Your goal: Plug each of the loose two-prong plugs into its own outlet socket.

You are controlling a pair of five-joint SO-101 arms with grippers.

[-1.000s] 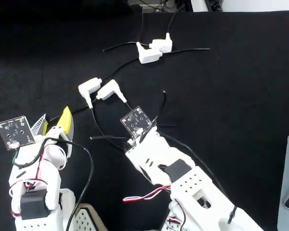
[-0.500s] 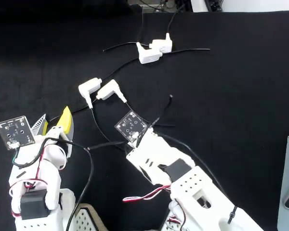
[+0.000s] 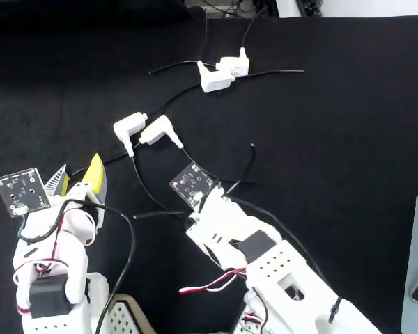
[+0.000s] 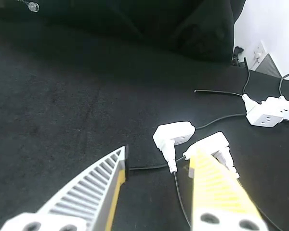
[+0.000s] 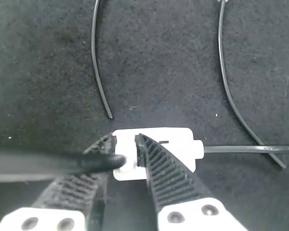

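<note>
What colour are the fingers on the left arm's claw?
Left gripper: one finger yellow, the other pale grey; clearest in the left wrist view.

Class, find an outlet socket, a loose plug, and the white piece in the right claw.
outlet socket [image 3: 216,80], high view, middle of its body.
loose plug [image 3: 130,125], high view, middle of its body.
white piece [image 5: 180,144], right wrist view, its bare top face.

Left tool [image 4: 156,154] part open, right tool [image 5: 125,140] pinched nearly closed

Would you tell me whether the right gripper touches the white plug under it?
Touching: in the right wrist view, the right gripper pinches the white plug.
</note>
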